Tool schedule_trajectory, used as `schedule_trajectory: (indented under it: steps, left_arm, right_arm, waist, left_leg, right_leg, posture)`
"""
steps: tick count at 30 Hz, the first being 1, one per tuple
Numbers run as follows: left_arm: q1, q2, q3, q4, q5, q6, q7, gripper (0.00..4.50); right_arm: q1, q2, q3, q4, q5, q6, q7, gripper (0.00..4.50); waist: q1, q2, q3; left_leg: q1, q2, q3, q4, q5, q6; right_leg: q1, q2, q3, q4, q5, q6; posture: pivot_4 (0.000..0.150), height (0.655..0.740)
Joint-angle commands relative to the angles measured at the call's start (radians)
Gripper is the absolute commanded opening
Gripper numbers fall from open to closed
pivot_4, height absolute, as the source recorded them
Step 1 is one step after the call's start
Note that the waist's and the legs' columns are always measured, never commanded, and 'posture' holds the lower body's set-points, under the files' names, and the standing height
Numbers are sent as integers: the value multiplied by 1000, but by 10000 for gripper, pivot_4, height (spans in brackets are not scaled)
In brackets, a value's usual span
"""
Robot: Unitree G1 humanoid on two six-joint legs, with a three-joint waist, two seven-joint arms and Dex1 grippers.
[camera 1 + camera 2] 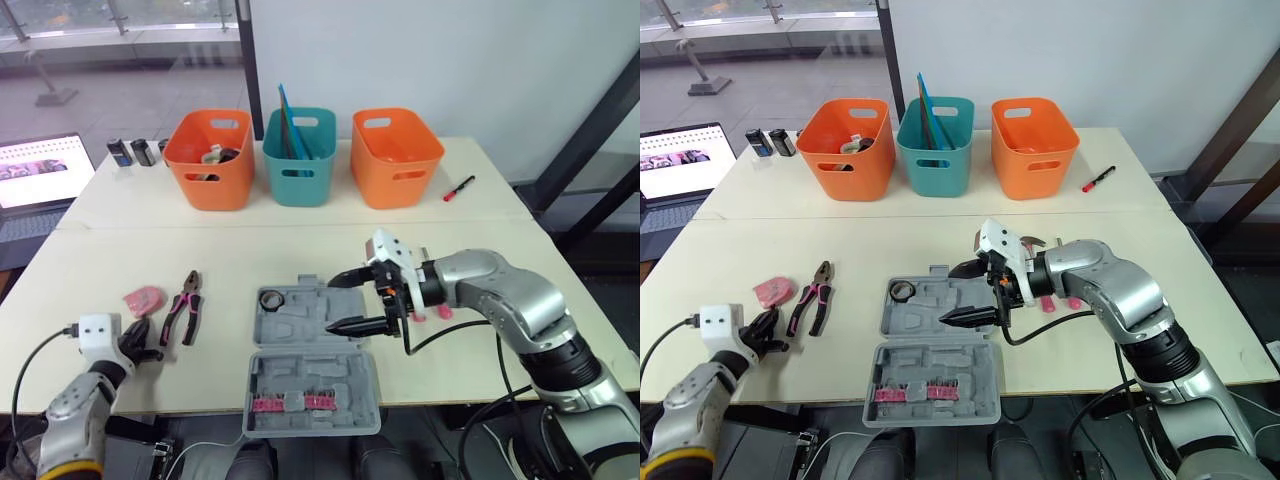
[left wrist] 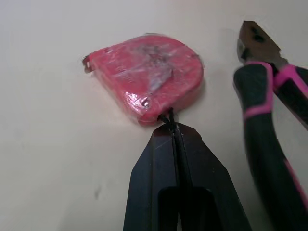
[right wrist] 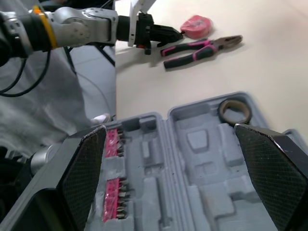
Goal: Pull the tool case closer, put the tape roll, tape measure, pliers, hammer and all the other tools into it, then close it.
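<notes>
Hovering wide apart over open tool case (image 1: 290, 335): right tool (image 1: 332, 305); left tool (image 2: 172, 132) pinched together, tips at tape measure (image 2: 149, 77), pliers (image 2: 262, 120) beside.

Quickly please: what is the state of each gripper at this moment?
Left gripper: shut, tips against the pink tape measure, holding its thin black strap.
Right gripper: open, empty, above the open tool case.

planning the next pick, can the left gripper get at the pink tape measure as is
Probably yes. The left gripper sits right at the tape measure, and the pliers lie off to one side. Its fingers are shut on the strap, so it must open first to grip the body.
</notes>
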Motion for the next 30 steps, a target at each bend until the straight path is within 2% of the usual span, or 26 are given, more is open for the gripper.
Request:
schedule_trajectory:
  steps: [1, 6, 11, 14, 19, 21, 26, 28, 30]
  left_arm:
    - [120, -19, 25, -167, -33, 59, 22, 329]
    - [329, -81, 37, -386, -74, 109, 47, 329]
    - [466, -145, 46, -489, -79, 121, 76, 329]
    - [519, -154, 52, -504, -70, 126, 73, 329]
    - [544, -114, 55, -507, -53, 129, 46, 329]
    - [547, -101, 71, -515, -60, 129, 43, 329]
    - [565, -88, 104, -541, -98, 116, 8, 329]
    - [575, -84, 123, -548, -117, 90, -26, 6188]
    - [592, -72, 151, -559, -139, 67, -68, 13914]
  right_arm:
    - [-17, 5, -2, -4, 0, -20, 18, 45000]
    - [-37, 24, 26, 28, -18, -41, 42, 45000]
    - [-57, 42, 43, 53, -27, -55, 65, 45000]
    - [-66, 53, 55, 65, -33, -62, 77, 45000]
    - [-83, 71, 76, 93, -56, -85, 91, 45000]
    - [-88, 77, 78, 100, -62, -91, 95, 45000]
    - [-97, 86, 72, 103, -62, -98, 110, 45000]
    - [-99, 86, 68, 98, -53, -97, 121, 45000]
    - [-102, 82, 61, 90, -40, -90, 135, 45000]
  waist:
    - [0, 0, 0]
    - [0, 0, 0]
    - [0, -1, 0]
    - [-1, -2, -1]
    - [-9, -2, -1]
    - [-9, -2, -1]
    - [-13, -2, -1]
    - [-16, -2, -1]
    - [-19, -2, -1]
  left_leg:
    - [0, 0, 0, 0, 0, 0]
    - [0, 0, 1, 0, 0, 0]
    - [-1, 0, 2, 1, -1, -1]
    - [-3, 0, 3, 1, -2, -3]
    - [-7, 0, 5, 1, -4, -3]
    - [-13, 0, 4, 1, -4, -2]
    - [-14, 0, 4, 2, -4, -2]
    - [-14, 0, 4, 2, -4, -2]
    - [-14, 0, 4, 3, -4, -2]
  right_leg:
    - [0, 0, 0, 0, 0, 0]
    - [-1, -1, 0, -2, 0, -1]
    - [-3, -2, 0, -3, 0, -1]
    - [-9, -3, 0, -4, 0, -1]
    - [-11, -4, 1, -6, 0, -1]
    - [-16, -3, 1, -2, 0, -1]
    - [-17, -2, 0, -2, 0, -1]
    - [-16, -3, 0, -2, 0, -1]
    - [-16, -3, 0, -2, 0, -1]
  posture:
    - [1500, 7364]
    - [1500, 7364]
    - [1500, 7364]
    - [1500, 7364]
    - [1500, 7364]
    - [1500, 7364]
    - [1500, 7364]
    - [1500, 7364]
    - [1500, 7364]
